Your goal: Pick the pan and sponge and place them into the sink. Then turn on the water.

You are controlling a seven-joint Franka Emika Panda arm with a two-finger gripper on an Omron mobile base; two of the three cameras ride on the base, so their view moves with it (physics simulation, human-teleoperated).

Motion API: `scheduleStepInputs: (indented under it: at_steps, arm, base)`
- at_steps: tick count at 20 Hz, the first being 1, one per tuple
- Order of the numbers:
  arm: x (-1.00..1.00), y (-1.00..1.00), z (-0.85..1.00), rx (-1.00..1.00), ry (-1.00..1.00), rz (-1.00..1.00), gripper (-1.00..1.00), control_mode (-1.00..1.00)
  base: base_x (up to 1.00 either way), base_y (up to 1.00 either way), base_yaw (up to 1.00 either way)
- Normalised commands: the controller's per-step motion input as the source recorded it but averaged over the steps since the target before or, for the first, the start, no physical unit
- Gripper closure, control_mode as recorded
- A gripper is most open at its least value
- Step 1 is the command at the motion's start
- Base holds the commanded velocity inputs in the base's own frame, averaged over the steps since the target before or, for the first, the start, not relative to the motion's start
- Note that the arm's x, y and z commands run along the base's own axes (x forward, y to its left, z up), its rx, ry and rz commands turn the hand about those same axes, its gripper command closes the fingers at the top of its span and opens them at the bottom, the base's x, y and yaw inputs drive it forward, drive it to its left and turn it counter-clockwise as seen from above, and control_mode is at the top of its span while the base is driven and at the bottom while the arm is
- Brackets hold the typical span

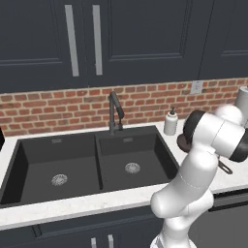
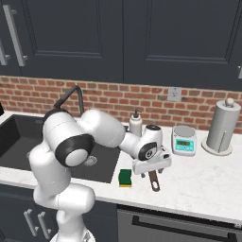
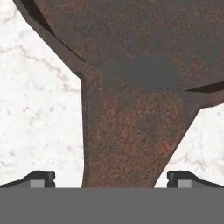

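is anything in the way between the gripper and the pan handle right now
Nothing visible is. In the hand view the open gripper has one fingertip on each side of the pan handle, with only bare counter in the gaps. In the right base view the sponge lies beside the hand, toward the sink, not under it.

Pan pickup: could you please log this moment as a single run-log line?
phase: reaching for pan | gripper: open, fingertips either side of pan handle | sponge: on counter by sink | faucet: no water running
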Motion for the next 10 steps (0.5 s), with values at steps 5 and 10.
scheduleStepInputs:
  at_steps: [5,10]
  arm:
    - [0.0,-0.01,-0.38,0.0,0.0,-0.02,-1.0,-1.0]
    - [0.0,0.0,-0.5,0.0,0.06,-0.07,1.0,-1.0]
  base:
    - [0.0,0.0,0.0]
    - [0.0,0.0,0.0]
